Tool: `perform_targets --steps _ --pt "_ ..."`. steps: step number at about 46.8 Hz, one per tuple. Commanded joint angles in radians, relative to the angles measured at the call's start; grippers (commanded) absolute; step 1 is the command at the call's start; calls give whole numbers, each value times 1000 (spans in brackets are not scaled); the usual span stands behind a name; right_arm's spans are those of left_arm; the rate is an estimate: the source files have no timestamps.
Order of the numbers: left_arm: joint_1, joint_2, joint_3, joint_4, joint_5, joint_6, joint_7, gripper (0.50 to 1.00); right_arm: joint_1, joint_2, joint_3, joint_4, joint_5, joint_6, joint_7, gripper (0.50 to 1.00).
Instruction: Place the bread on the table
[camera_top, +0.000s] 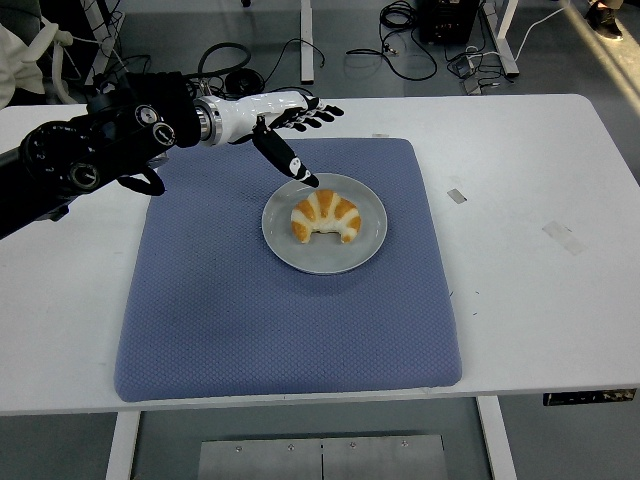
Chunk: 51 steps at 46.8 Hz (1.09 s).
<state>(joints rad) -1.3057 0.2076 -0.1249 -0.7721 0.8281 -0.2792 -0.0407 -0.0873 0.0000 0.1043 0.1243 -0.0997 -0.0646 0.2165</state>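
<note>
A crescent-shaped bread (325, 217) with orange and white stripes lies on a grey plate (324, 254) in the middle of a blue mat (220, 290). My left hand (298, 130) reaches in from the upper left, its white and black fingers spread and holding nothing. Its thumb points down toward the plate's far left rim, just above and left of the bread, without touching it. The right arm does not show.
The white table (530, 270) extends bare to the right of the mat, with two small tape marks (456, 195) on it. Cables and desk legs lie on the floor beyond the far edge.
</note>
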Motion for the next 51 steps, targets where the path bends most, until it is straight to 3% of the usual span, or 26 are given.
perform_targets --steps 1,16,30,51 --pt "0 -8 31 1 28 0 1 980 0 0 0 0 0 0 0 1000" --pt "5 -51 57 -4 32 -6 4 980 0 0 0 0 0 0 0 1000" --pt "3 -53 80 -4 32 -29 48 981 0 0 0 0 0 0 0 1000" --pt "16 -54 96 -4 32 -28 48 980 0 0 0 0 0 0 0 1000"
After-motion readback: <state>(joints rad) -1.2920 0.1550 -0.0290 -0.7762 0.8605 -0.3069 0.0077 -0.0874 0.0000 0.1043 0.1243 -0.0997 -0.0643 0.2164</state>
